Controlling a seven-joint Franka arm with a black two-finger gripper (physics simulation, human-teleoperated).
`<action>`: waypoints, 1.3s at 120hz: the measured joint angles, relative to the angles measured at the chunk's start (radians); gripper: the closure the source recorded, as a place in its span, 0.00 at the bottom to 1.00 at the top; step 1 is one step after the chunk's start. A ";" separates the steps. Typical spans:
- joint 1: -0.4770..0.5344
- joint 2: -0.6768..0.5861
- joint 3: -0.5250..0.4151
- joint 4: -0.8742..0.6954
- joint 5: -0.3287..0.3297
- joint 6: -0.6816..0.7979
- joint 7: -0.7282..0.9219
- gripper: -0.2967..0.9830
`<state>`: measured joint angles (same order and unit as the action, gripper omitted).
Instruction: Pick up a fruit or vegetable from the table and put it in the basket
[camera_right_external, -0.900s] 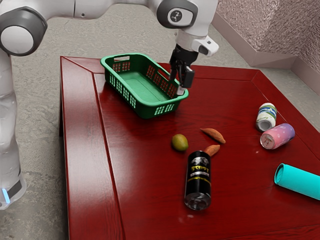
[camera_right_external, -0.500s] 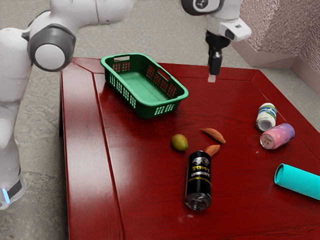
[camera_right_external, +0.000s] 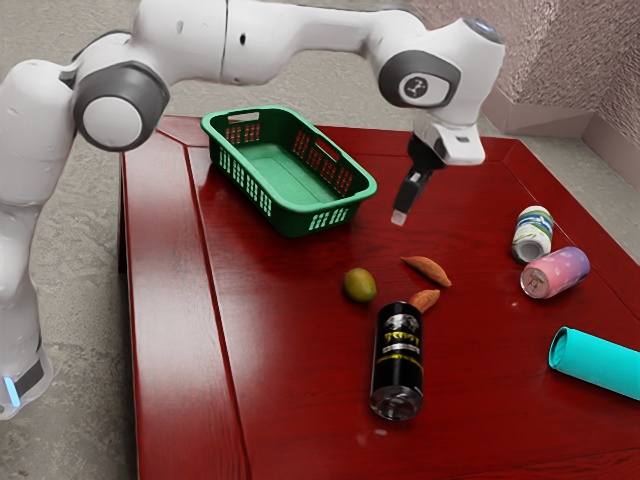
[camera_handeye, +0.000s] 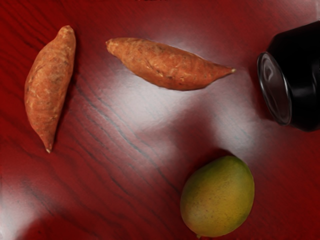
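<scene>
In the exterior view my gripper (camera_right_external: 399, 217) hangs above the table, on the fruit side of the sweet potatoes' far end; its opening cannot be made out. Below it lie a yellow-green mango (camera_right_external: 359, 285) and two orange sweet potatoes, one (camera_right_external: 429, 270) apart and one (camera_right_external: 425, 300) close to the black can. The wrist view has the mango (camera_handeye: 218, 196), the sweet potato near the can (camera_handeye: 167, 65) and the other sweet potato (camera_handeye: 50, 89), all on the red surface. The green basket (camera_right_external: 287, 222) stands on the table, its visible floor bare.
A black can (camera_right_external: 397, 360) lies beside the mango and sweet potatoes; its end (camera_handeye: 274, 89) faces them in the wrist view. Toward the exterior view's right are a white can (camera_right_external: 533, 233), a pink can (camera_right_external: 556, 273) and a turquoise cylinder (camera_right_external: 598, 362) on the red table (camera_right_external: 290, 400).
From beside the basket, my gripper has travelled toward the exterior view's right, then come down and closer to the sweet potatoes and mango. The objects on the table lie as before.
</scene>
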<state>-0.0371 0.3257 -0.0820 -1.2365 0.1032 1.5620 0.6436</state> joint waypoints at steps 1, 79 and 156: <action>0.000 0.000 -0.001 0.000 0.004 0.000 0.006 0.23; 0.026 0.018 -0.003 -0.061 -0.026 -0.040 0.297 0.23; 0.021 -0.063 0.001 -0.300 -0.060 0.116 0.404 0.23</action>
<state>-0.0158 0.2632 -0.0813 -1.5364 0.0435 1.6781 1.0477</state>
